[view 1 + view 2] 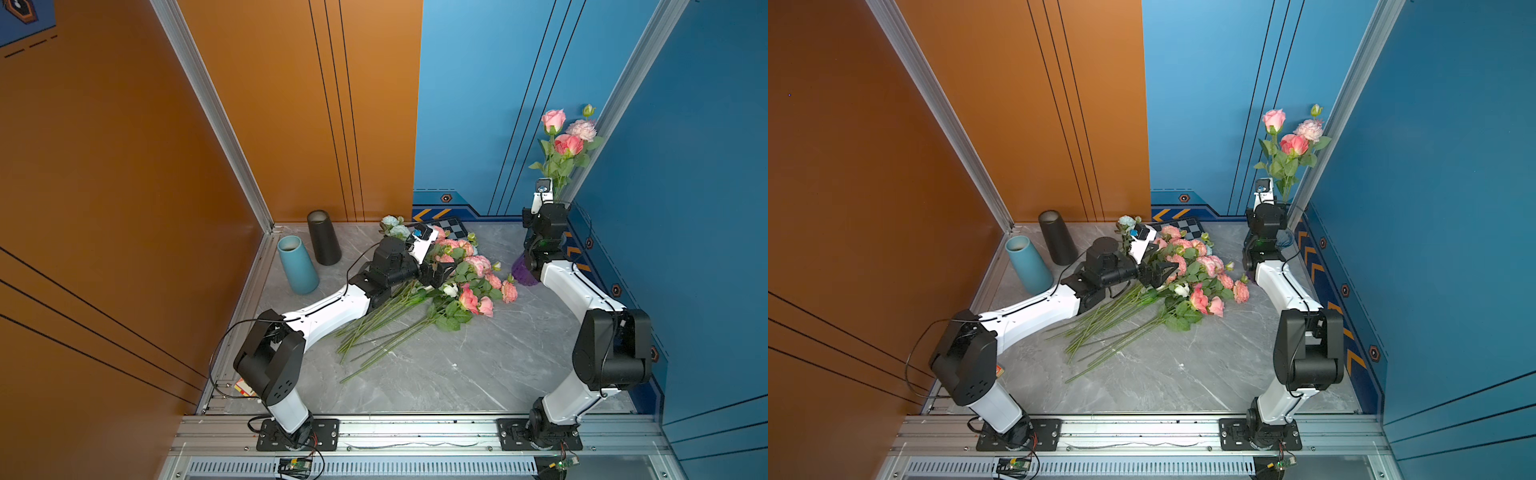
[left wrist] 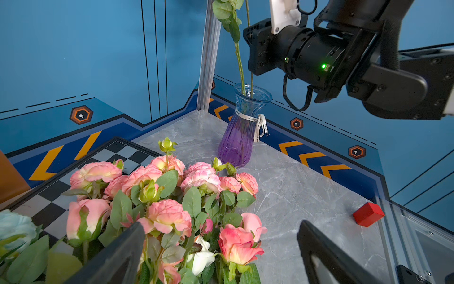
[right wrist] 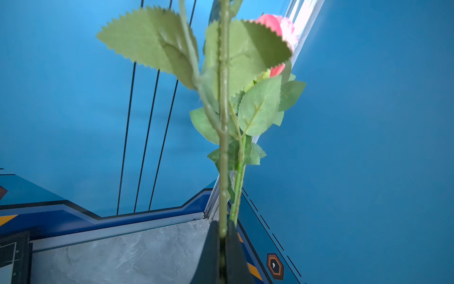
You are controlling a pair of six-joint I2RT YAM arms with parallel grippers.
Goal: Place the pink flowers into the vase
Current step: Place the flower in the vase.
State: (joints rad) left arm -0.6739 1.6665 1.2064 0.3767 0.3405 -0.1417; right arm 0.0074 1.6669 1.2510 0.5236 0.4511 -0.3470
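You have the pink flowers (image 1: 469, 274) in two places. Most lie in a loose heap on the grey marbled table (image 1: 457, 374). Their ruffled fabric heads point toward the back wall and their thin green stems fan toward the front. The upright blooms (image 1: 567, 143) stand in the back right corner above the vase (image 2: 242, 127).

The vase is ribbed glass, clear blue at the flared mouth and shading to purple in the rounded base. A white ribbon is tied round its narrow neck.

Your right gripper (image 3: 222, 226) is clamped on one knobbly green stem (image 3: 223, 147), with a black finger pressed flat to each side of it. Your left gripper (image 2: 221, 225) hangs over the heap with its fingers spread wide.

In a top view the right arm covers the vase, leaving only a patch of purple base (image 1: 521, 274). The left wrist view shows it whole, with two stems entering its mouth. That view also shows a red block (image 2: 368, 214), a white rose (image 2: 201, 258) tucked in the heap and a checkerboard (image 2: 118, 152) under the far blooms.

Only the top views show the matte teal tapered pot (image 1: 297, 266) and the black tapered pot (image 1: 324, 243) at the back left. The right wrist view gives you the saw-edged leaves up close, but not the vase.
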